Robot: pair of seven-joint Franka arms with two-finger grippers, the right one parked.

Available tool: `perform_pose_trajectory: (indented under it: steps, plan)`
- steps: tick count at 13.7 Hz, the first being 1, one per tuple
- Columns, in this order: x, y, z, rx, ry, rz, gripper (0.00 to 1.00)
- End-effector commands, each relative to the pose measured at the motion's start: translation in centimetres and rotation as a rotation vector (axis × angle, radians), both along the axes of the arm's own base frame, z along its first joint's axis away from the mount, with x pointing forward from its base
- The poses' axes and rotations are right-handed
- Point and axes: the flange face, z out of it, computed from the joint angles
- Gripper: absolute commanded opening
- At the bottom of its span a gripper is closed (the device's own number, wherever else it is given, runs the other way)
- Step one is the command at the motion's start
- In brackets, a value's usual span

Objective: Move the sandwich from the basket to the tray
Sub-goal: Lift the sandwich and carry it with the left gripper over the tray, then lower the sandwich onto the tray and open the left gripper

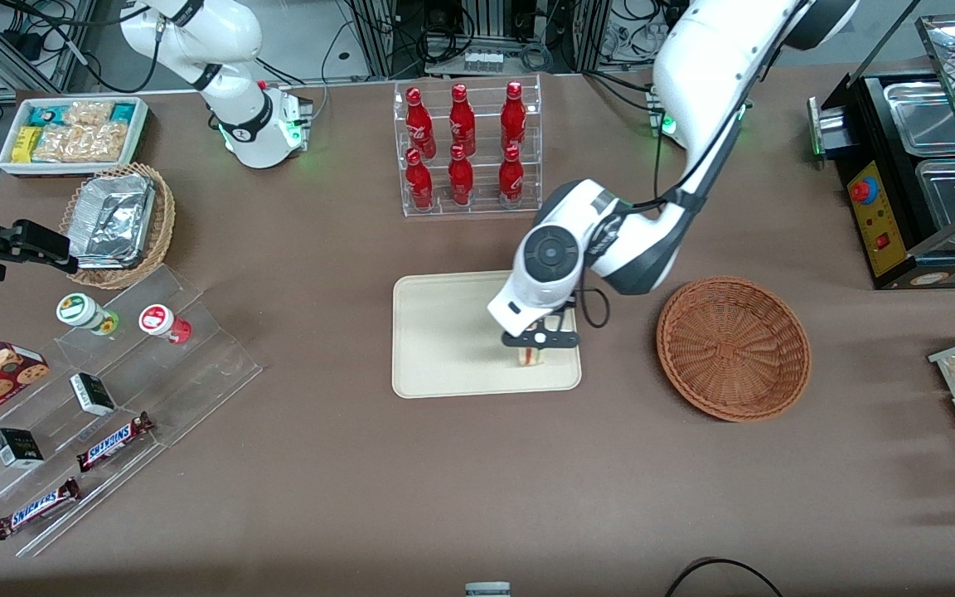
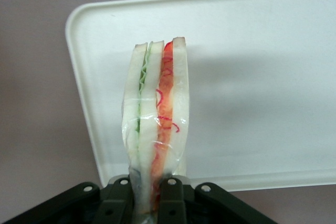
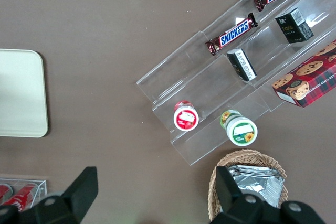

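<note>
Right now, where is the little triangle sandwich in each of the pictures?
Front view: the small triangular wedge sandwich is held by the left arm's end effector over the flat cream-beige tray, at the tray end toward the round reddish-brown wicker basket.
Left wrist view: the sandwich stands clamped in the end effector.
Right wrist view: not in it.
Shared landmark: the tray.

Black gripper [image 1: 532, 342] clamps the sandwich [image 2: 156, 124]: pale white bread, green layer, red-orange layer, over the cream-beige tray [image 1: 444, 332]; reddish-brown woven basket [image 1: 733, 347] beside it on the dull brown table [image 1: 361, 464]; red bottles [image 1: 462, 145] in a clear rack
</note>
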Motion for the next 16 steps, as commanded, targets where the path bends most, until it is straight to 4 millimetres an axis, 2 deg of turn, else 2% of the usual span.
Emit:
perform_pose_trajectory:
  steps: [1,4,6,16]
  plan:
    - [-0.1,-1.7,-0.1,0.016,0.008,-0.004,0.0]
    - [-0.9,-4.4,-1.3,0.018,0.009,0.026,0.0]
    - [-1.3,-5.5,-2.0,0.029,-0.001,0.032,0.0]
    - [-1.7,-7.0,-4.3,0.037,-0.004,0.107,0.0]
